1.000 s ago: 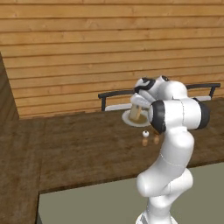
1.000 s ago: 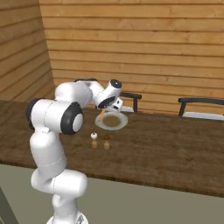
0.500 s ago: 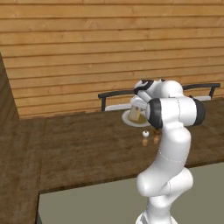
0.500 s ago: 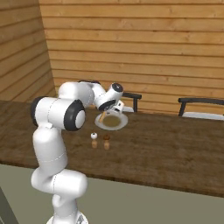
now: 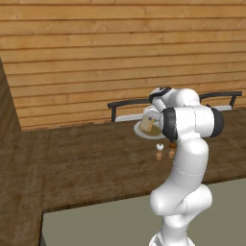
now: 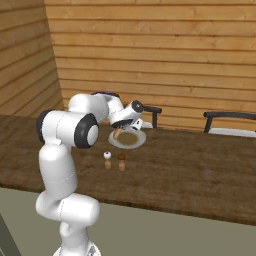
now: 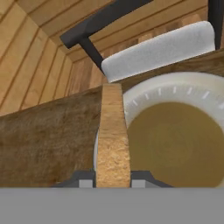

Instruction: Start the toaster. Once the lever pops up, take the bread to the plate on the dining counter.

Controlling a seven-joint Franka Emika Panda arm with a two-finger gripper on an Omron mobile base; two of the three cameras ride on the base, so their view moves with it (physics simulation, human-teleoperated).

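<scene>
Partly arm-hidden plate (image 5: 140, 130), bread (image 5: 147, 124) edge-on

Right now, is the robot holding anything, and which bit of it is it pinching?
Yes. The gripper holds the bread on edge, its jaws pressed on the slice's two flat faces at the near end, over the rim of the plate.

2 small shakers (image 6: 114, 161) stand together; 2 dark chairs (image 6: 227, 122) line the plank wall (image 6: 165, 55).
</scene>
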